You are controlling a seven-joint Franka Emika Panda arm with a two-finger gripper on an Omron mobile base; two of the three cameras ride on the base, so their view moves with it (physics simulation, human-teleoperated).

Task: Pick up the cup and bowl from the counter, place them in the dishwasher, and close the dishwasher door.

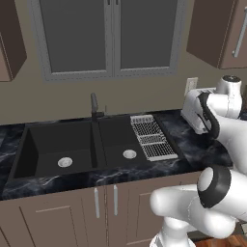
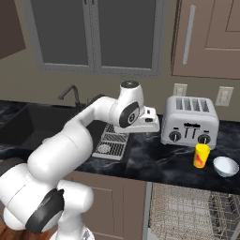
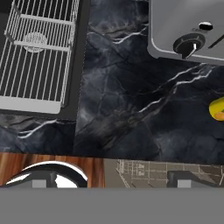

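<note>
Yellow cup point(image 2: 202, 155), white bowl point(image 2: 225, 166) by toaster point(image 2: 190, 121)

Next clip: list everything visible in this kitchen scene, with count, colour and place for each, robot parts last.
cup: one, yellow, on the counter in front of the toaster
bowl: one, white, on the counter right of the cup
toaster: one, silver, at the back of the counter
drying rack: one, grey, right of the sink
sink: one, black, double, set into the counter
faucet: one, dark, behind the sink
counter: one, black with white veins
dishwasher: one, wire rack showing below the counter
tool: one, dark tips, open, above the counter
</note>
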